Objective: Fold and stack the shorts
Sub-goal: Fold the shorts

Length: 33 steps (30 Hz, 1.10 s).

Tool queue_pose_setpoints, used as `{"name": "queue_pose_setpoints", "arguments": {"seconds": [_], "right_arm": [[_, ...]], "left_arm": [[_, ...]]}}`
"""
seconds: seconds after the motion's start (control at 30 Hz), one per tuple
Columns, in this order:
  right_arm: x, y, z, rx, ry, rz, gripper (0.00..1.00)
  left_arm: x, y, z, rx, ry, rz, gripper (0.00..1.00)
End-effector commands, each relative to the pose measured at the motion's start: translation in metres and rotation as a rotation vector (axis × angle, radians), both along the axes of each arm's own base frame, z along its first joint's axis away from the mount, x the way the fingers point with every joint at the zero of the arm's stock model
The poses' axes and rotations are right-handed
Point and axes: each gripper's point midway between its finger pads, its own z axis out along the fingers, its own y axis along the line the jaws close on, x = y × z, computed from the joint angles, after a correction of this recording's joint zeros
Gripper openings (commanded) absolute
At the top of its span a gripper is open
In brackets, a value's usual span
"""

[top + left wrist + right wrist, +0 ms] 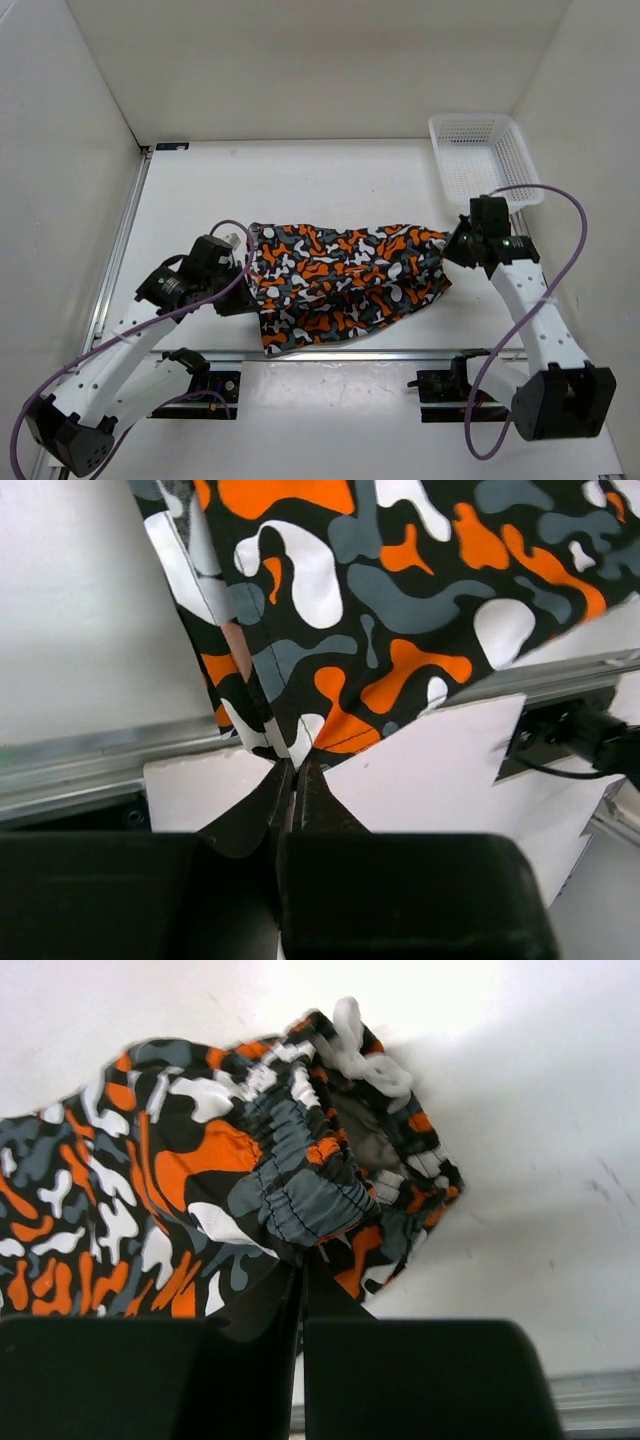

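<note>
The shorts (340, 280), printed in orange, black, grey and white blotches, hang stretched between my two arms above the table's front half. My left gripper (245, 262) is shut on their left edge; in the left wrist view the cloth (400, 610) runs up from the closed fingertips (297, 765). My right gripper (452, 252) is shut on the elastic waistband at the right end. The right wrist view shows the gathered waistband (300, 1200) pinched at the fingertips (302, 1260), with a white drawstring (365, 1055) above it.
A white mesh basket (482, 160) stands at the back right, just beyond the right arm. A metal rail (350, 353) runs along the table's front edge below the shorts. White walls close in the left, back and right sides.
</note>
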Motion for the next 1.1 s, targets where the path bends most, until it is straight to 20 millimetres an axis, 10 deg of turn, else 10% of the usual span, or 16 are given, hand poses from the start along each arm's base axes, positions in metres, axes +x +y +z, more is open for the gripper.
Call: {"name": "queue_pose_setpoints", "arguments": {"seconds": [0.0,0.1,0.2,0.23,0.27,0.43,0.63,1.07], "right_arm": [[-0.03,-0.019,-0.014,-0.048,0.033,-0.1,0.0],[-0.06,-0.019,-0.035,-0.02,0.083,-0.147,0.07],[-0.069,-0.028,-0.032,-0.037,0.054,-0.203,0.55],[-0.069,-0.031,-0.03,-0.046,0.04,-0.212,0.65],[-0.065,-0.033,-0.022,-0.054,0.017,-0.222,0.71],[-0.035,-0.036,0.007,-0.09,-0.027,-0.21,0.72],[-0.004,-0.009,0.005,-0.028,-0.01,-0.047,0.2],[-0.03,0.021,-0.126,0.076,0.37,0.067,0.11]], "left_arm": [[-0.016,0.006,-0.01,0.021,0.055,-0.002,0.1],[-0.022,0.006,-0.014,0.023,0.078,-0.02,0.17],[-0.026,0.005,-0.01,0.021,0.092,-0.049,0.68],[-0.028,0.006,-0.009,0.029,0.106,-0.049,1.0],[-0.024,0.005,-0.003,0.027,0.085,-0.044,1.0],[0.009,0.009,0.025,0.096,-0.006,0.014,0.93],[0.054,-0.009,0.009,0.104,-0.033,0.056,0.2],[0.115,-0.004,-0.109,0.279,0.238,0.185,0.12]]}}
